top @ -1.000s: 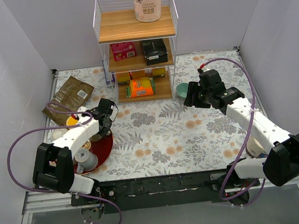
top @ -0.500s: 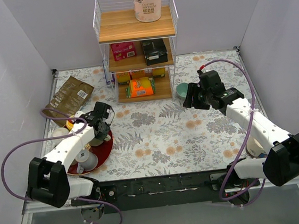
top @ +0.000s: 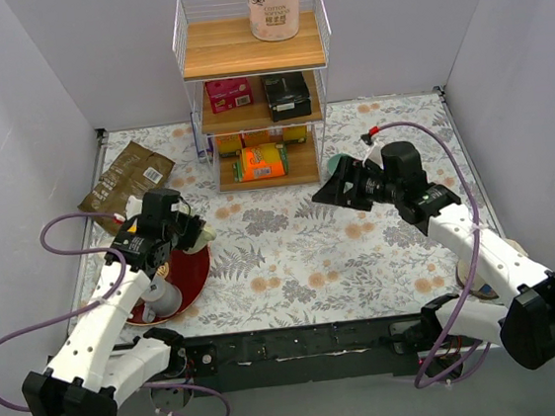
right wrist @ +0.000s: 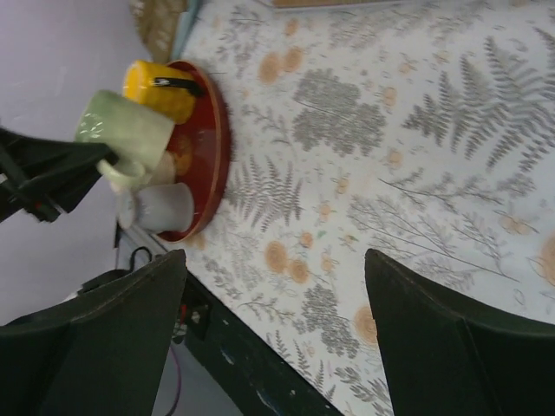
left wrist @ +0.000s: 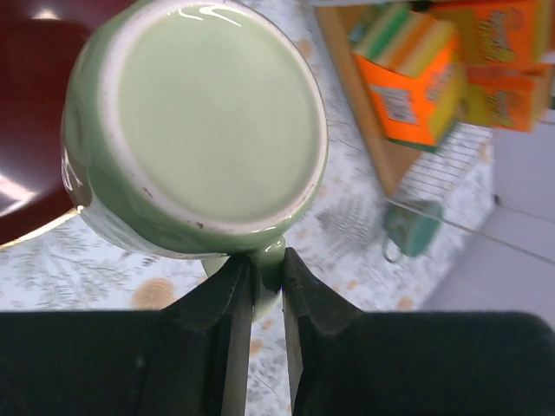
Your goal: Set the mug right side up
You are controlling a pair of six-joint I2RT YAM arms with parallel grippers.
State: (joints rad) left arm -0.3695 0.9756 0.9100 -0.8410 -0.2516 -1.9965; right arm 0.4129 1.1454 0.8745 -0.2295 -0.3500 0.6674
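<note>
One green glazed mug (left wrist: 208, 121) is hanging from my left hand (left wrist: 260, 279), which is pinching only the handle; base is facing wrist camera, body in air by red tray (right wrist: 215, 130) rim. Am judging it heavy, slick, breakable, and likely to swivel in so thin a pinch. Right hand (right wrist: 273, 312) is hovering, spread wide, over counter (top: 293, 256).

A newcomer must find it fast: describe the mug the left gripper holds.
Find the red tray at the left near side of the table. Over its edge the left gripper pinches a mug by its handle. It alone is pale green; its neighbours are a yellow cup and a grey cup.
</note>
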